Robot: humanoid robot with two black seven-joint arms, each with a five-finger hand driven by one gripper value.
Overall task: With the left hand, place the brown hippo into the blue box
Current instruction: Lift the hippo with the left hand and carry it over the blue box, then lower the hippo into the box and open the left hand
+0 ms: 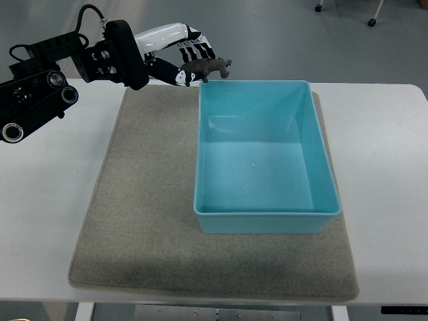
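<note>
Brown and small, the hippo sits in the fingers of the left hand, which curl around its rear half while its head pokes out toward the right. In the top view, the only one given, the toy is held aloft just past the far left corner of the blue box, at or barely beyond the rim; from this steep angle I cannot tell whether it is over the inside or still outside it. The left arm comes in from the picture's left edge, black at the joints with a white shell near the wrist. The blue box is an open rectangular tub with nothing visible inside, standing on a grey felt mat that covers the middle of the white desk. Beyond the desk's far edge lies a grey floor, with chair castors at the top right.
</note>
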